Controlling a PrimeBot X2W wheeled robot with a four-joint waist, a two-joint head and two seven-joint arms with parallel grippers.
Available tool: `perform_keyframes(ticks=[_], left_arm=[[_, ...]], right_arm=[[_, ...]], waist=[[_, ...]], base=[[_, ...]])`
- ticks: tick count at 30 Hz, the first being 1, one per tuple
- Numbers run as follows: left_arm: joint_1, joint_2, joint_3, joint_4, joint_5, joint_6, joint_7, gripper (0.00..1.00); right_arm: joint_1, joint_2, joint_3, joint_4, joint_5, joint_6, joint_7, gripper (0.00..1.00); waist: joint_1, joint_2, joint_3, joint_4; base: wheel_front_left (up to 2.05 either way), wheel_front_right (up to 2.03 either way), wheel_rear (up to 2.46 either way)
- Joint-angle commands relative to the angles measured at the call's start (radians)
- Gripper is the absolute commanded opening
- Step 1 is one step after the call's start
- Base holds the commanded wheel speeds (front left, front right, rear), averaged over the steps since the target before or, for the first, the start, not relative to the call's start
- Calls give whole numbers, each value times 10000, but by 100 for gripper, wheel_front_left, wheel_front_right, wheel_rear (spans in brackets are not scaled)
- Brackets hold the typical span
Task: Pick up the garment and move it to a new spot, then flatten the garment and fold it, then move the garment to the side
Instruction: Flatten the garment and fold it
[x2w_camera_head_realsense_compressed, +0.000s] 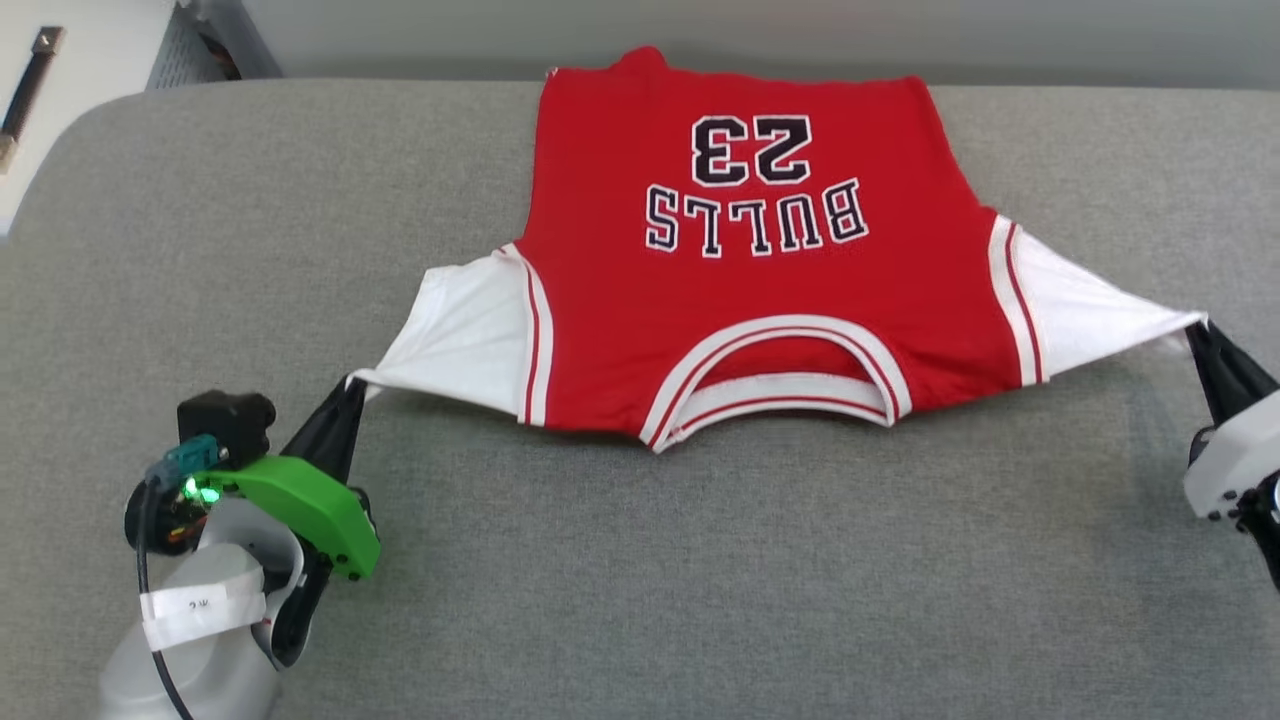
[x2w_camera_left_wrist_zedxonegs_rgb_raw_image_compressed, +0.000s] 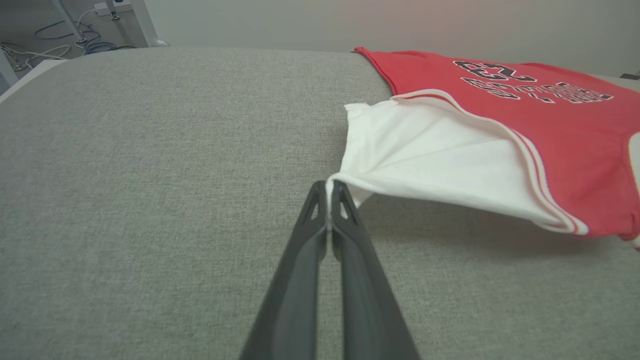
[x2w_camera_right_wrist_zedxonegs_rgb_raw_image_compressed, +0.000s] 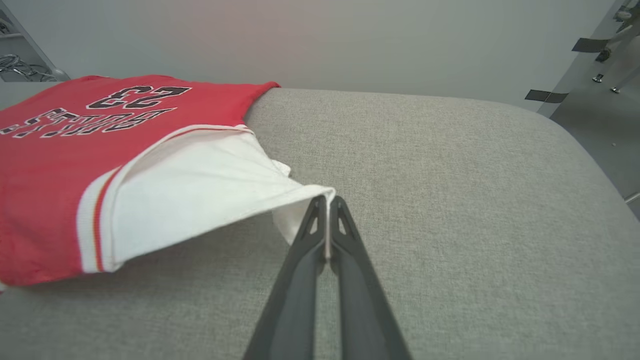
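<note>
Head view: the garment lies face-up on the tabletop, collar toward the robot. The left gripper and right gripper each have jaws clamped on a sleeve tip — drawn taut outward, probably to flatten it for folding.

Right tool cut off at the edge; garment too (wrist views).
</note>
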Motion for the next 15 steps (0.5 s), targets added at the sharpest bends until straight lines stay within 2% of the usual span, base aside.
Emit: perform_keyframes(ticks=[1, 7, 15], left_arm=[[335, 178, 56, 96, -119, -14, 76, 0], [1382, 456, -138, -239, -412, -17, 492, 0], [3188, 1059, -239, -1672, -912, 142, 1449, 0]], right_arm=[[348, -178, -62, -98, 118, -21, 128, 0], [1653, -456, -76, -818, 445, -21, 1096, 0], [3910, -824, -671, -2585, 1095, -21, 2992, 0]], waist=[[1, 0, -588, -17], [1, 0, -1252, -115], [1, 0, -1988, -256]], base=[[0, 0, 0], [0, 0, 0], [0, 0, 0]])
